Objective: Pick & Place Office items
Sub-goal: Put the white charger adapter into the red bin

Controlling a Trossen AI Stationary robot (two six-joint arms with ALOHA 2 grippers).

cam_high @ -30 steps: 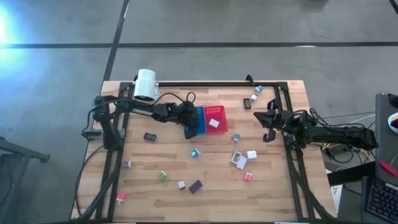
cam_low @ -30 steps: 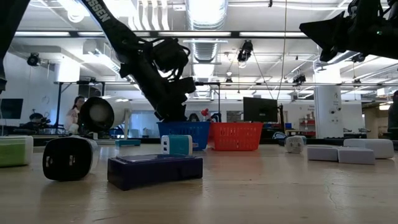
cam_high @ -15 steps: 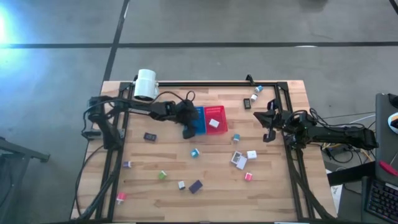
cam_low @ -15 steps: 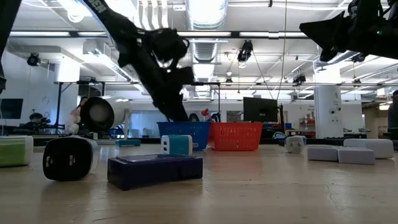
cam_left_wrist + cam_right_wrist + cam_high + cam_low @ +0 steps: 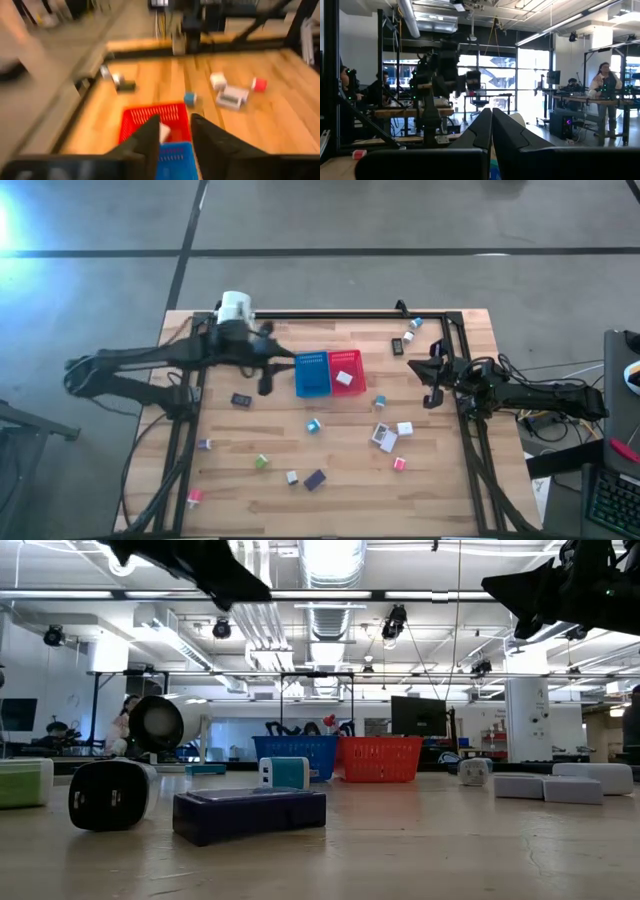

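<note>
- High view: the left gripper (image 5: 264, 383) hangs above the table (image 5: 440, 490), just left of the blue bin (image 5: 312, 374) and apart from it; whether it carries anything cannot be told here.
- The red bin (image 5: 345, 358) touches the blue bin's right side and holds one white piece (image 5: 344, 378).
- The right gripper (image 5: 432, 398) waits near the table's right rail, well apart from the bins.
- A white lamp (image 5: 234, 307) stands at the far left corner.
- Loose items lie over the near half: a dark block (image 5: 241, 400) left of the bins, a teal cube (image 5: 313, 425), a blue cube (image 5: 380, 402), a grey-and-white block (image 5: 384, 437), a white block (image 5: 404, 428), a pink cube (image 5: 399, 464), a green cube (image 5: 261, 462), a navy block (image 5: 315, 479) and a pink piece (image 5: 195, 496) near the left front corner.
- Three more pieces sit near the far right corner.
- Low view: the navy block (image 5: 249, 813) lies nearest, a black plug-like piece (image 5: 111, 794) beside it; a teal-and-white block (image 5: 284, 773) stands before the blue bin (image 5: 294, 756), the red bin (image 5: 379, 758) beside it.
- Left wrist view: the left fingers (image 5: 149, 141) stand slightly apart with nothing between them; both bins lie beyond them.
- Right wrist view: the right fingers (image 5: 482, 131) are pressed together, empty, pointing into the room where people stand at benches.
</note>
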